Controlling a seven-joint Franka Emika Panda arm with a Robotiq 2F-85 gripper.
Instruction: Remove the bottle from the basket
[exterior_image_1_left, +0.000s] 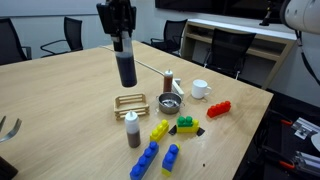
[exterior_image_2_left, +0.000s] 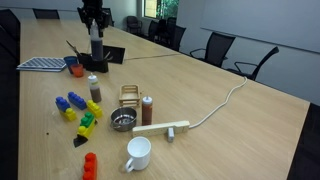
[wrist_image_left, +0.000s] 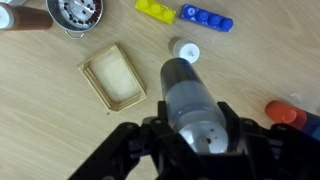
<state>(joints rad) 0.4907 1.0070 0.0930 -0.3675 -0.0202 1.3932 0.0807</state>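
Over the tabletop, an exterior view: the gripper (exterior_image_1_left: 122, 42) hangs well above the table (exterior_image_1_left: 60, 90), its jaws pinching the top of the bottle (exterior_image_1_left: 126, 66). The bottle hangs upright under them, clear of the wood.
Basket, same view: the basket (exterior_image_1_left: 131, 104) sits on the table below the bottle and farther from the camera, with nothing in it. The small metal pot (exterior_image_1_left: 170, 103) is just beside it.
Far end of the table, an exterior view: the gripper (exterior_image_2_left: 95, 22) holds the bottle (exterior_image_2_left: 96, 48) from above. The basket (exterior_image_2_left: 131, 95) is well apart from both, next to the small metal pot (exterior_image_2_left: 123, 121).
Wrist view: the bottle (wrist_image_left: 188, 100) fills the centre, its pale cap nearest the lens. The dark fingers (wrist_image_left: 150, 135) press it from both sides.
Basket, wrist view: the basket (wrist_image_left: 113, 77) lies on the table to the side of the bottle, not under it.
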